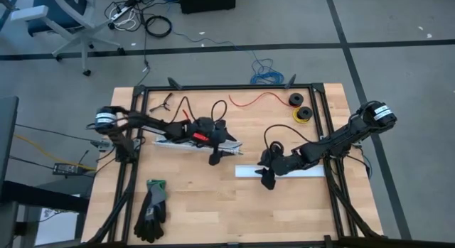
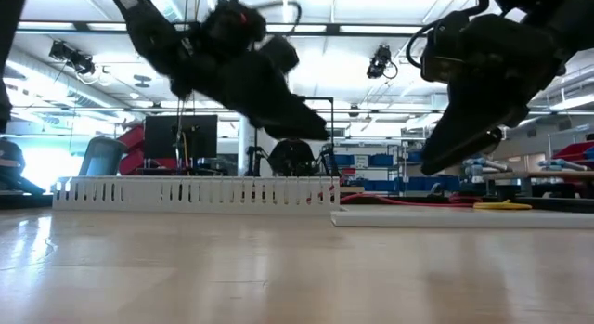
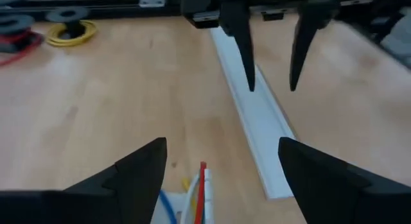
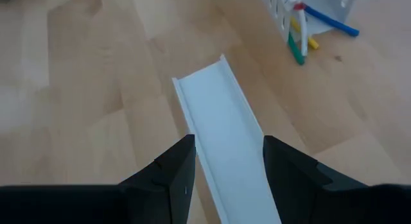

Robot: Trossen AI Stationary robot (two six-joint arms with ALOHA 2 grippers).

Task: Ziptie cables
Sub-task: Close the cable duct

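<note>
On the wooden desk [image 1: 213, 198], toward its back left, the slotted white channel [image 1: 186, 140] is lying lengthwise, and the cables [image 3: 196, 192] are sitting in it, their coloured ends in yellow, blue, green and white poking out of the channel's open end toward the middle of the desk. Over that end the left gripper [image 1: 215, 154] is hovering with its fingers [image 3: 128, 176] spread wide and nothing between them; in the left wrist view the cable ends are showing just below the gap. In the low view this gripper is hanging clear above the channel's slotted wall.

Toward the right, the flat white cover strip [image 1: 281, 171] is lying apart from the channel, near it and roughly in line with it. The right gripper [image 1: 269, 178] is standing over the strip's near end, its fingers [image 4: 168, 179] partly apart and straddling the strip to either side; I cannot tell whether they are pressing on its edges.

Near the back edge a thin red wire [image 1: 259, 99] is lying loose beside a dark spool [image 1: 295, 100] and a yellow spool [image 1: 303, 114]. A pair of dark gloves [image 1: 152, 209] is resting near the front left corner.
</note>
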